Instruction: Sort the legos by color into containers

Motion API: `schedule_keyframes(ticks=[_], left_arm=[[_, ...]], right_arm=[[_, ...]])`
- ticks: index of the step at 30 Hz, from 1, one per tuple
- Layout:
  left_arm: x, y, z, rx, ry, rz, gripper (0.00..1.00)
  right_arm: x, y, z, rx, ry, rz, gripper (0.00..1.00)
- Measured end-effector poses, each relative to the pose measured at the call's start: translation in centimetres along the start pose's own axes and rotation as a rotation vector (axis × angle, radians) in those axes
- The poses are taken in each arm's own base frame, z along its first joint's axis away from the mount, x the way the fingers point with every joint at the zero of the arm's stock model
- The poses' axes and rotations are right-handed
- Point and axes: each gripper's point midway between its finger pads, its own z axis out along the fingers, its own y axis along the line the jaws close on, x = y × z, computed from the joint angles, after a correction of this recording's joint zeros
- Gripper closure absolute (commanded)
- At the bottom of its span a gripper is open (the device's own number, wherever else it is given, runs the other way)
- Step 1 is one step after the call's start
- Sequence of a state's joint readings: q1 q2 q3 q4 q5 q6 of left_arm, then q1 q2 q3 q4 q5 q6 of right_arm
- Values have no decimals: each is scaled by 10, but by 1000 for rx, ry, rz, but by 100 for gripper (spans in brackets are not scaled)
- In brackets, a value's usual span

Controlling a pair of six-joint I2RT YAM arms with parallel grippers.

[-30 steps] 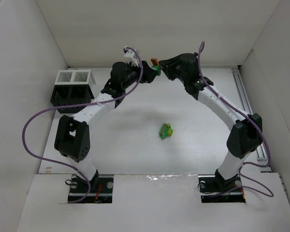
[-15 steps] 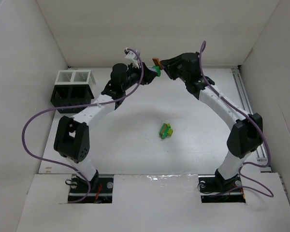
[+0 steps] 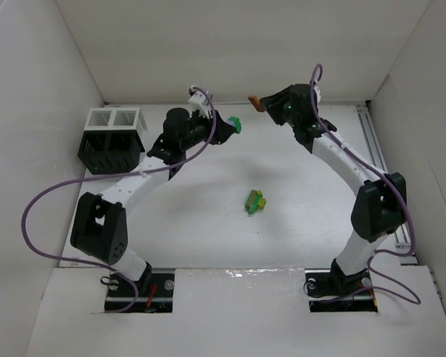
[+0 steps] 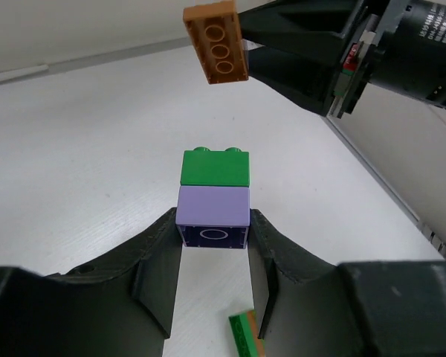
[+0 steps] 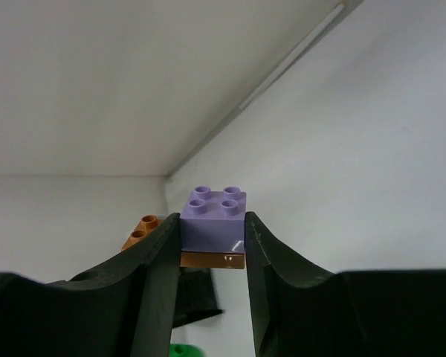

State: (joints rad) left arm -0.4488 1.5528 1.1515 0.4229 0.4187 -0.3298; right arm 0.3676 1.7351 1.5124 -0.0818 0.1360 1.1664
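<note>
the left gripper (image 4: 212, 239) was closed narrowly on a lilac brick (image 4: 212, 207) with a green brick (image 4: 215, 168) stuck to its far end, held above the far middle of the table (image 3: 201, 223). the right gripper (image 5: 212, 249) was clamped on a second lilac brick (image 5: 212, 217) stacked on an orange brick (image 4: 215, 42), just to the right and apart. a green and yellow-green cluster (image 3: 255, 201) was seen lying mid-table, and the black slatted rack (image 3: 111, 143) at the far left.

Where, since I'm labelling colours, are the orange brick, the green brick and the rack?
orange brick (image 4: 215, 43), left wrist view, its underside.
green brick (image 4: 215, 168), left wrist view, its side face.
rack (image 3: 112, 119), top external view, its white rim.
</note>
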Motion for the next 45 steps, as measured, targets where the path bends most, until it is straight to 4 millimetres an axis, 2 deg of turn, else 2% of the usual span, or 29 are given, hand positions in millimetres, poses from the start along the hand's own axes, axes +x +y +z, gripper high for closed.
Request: schedule_keyframes(ticks=[5,7,12,15,18,19,22,25,28,30,35,39,42,45], left_arm=[[8,5,-20,-5,32,27,96],[10,13,-31,-10,40,35,96],[13,23,-52,21,73,56,96],[20,25,-62,49,116,81,96],[28,28,-70,69,156,97,96],[30,28,-72,76,166,98,96],[33,31,-77,91,183,99,96],[36,33,-81,103,193,104,96],[45,29,-85,135,215,117,96],[50,25,-89,162,232,127,94],[54,11,-97,248,248,176,93],[59,0,-104,330,269,220,93],[63,-8,-110,391,294,250,93],[61,-13,-112,433,305,281,93]], right_arm=[[19,-29,-1,-1,86,-296,100],[26,-48,-4,3,119,-451,100],[46,-111,-32,-30,298,-818,100],[49,-130,-44,-113,383,-1024,98],[55,-137,-53,-229,451,-1205,77],[58,-137,-55,-270,474,-1249,61],[70,-139,-59,-377,529,-1342,39],[82,-140,-63,-486,581,-1398,36],[93,-132,-70,-613,617,-1423,35],[98,-115,-77,-714,620,-1426,35],[107,-45,-98,-989,577,-1435,34],[133,5,-127,-1221,569,-1444,34],[157,15,-143,-1328,611,-1440,33],[173,11,-144,-1372,667,-1435,33]])
